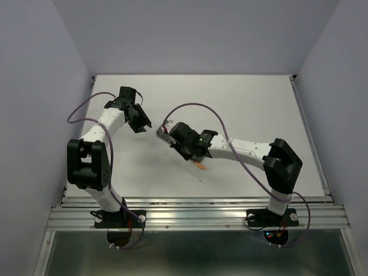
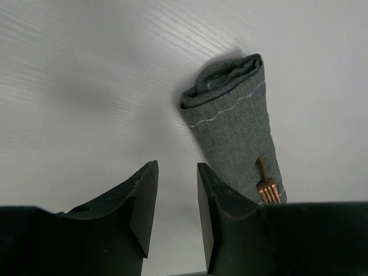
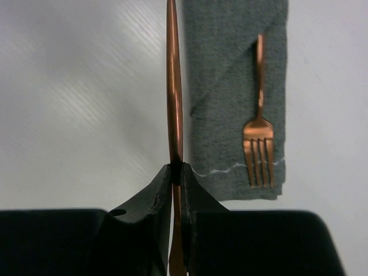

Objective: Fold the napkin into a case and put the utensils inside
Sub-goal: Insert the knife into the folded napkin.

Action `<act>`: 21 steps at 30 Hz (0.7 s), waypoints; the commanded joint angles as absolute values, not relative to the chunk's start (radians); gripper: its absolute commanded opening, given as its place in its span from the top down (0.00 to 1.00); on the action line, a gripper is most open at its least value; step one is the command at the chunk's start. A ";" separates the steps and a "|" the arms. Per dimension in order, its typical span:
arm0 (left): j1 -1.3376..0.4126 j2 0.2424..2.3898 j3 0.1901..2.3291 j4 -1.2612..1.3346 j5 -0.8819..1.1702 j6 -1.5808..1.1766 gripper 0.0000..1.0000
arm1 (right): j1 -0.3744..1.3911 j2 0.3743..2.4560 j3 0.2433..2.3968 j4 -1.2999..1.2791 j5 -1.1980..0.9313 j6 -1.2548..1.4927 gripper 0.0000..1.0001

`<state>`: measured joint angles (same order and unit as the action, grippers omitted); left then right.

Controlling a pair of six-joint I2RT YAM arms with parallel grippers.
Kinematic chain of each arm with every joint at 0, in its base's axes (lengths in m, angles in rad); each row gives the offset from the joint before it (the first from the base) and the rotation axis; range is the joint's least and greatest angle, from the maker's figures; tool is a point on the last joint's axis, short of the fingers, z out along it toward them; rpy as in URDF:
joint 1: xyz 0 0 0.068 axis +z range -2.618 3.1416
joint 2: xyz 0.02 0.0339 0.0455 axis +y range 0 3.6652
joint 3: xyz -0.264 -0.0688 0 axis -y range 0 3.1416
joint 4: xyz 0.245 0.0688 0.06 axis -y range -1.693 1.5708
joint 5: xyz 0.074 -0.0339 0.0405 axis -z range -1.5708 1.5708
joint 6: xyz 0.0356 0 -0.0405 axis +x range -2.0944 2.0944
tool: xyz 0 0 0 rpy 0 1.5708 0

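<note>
On the left, we see the left tool point(image 2: 177, 201) poised over the flat white worktop point(image 2: 69, 86), its two dark fingers a narrow gap apart and gripping nothing. Just to its right lies the narrow grey-green folded cloth case point(image 2: 233, 126), flat on the worktop, one end rolled thick, with a wavy white stitch line across it. A slim copper-brown metal fork point(image 3: 260, 138) lies on the case, its handle slipping under a diagonal fold and its tines exposed near the stitched hem. Further right, the right tool point(image 3: 177, 172) is clamped on a thin copper-brown metal utensil point(image 3: 172, 86), seen edge-on and held just beside the case's long edge. We cannot tell what kind of utensil it is, nor whether its far tip touches the worktop.
</note>
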<state>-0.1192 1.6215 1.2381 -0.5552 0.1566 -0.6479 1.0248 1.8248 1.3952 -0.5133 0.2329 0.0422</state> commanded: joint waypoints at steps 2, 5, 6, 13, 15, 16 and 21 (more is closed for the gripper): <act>-0.192 1.704 1.356 -0.540 0.166 -0.664 0.58 | 0.954 1.738 1.335 -0.549 0.293 0.054 0.99; -0.196 1.749 1.384 -0.528 0.167 -0.675 0.60 | 0.925 1.730 1.304 -0.552 0.301 0.051 0.99; -0.198 1.772 1.391 -0.525 0.164 -0.673 0.60 | 0.925 1.741 1.301 -0.561 0.302 0.051 0.99; -0.198 1.893 1.468 -0.546 0.166 -0.646 0.60 | 0.887 1.798 1.310 -0.575 0.278 0.038 0.99; -0.198 1.907 1.471 -0.542 0.158 -0.647 0.60 | 0.877 1.815 1.316 -0.586 0.276 0.035 0.99; -0.198 1.913 1.473 -0.541 0.149 -0.649 0.60 | 0.877 1.822 1.318 -0.587 0.275 0.032 0.99; -0.198 1.954 1.486 -0.529 0.140 -0.663 0.60 | 0.877 1.859 1.347 -0.601 0.238 0.014 0.99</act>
<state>-0.2008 1.9507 1.4338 -0.5274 0.1562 -0.6632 0.8825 1.8408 1.2980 -0.5812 0.2676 0.0364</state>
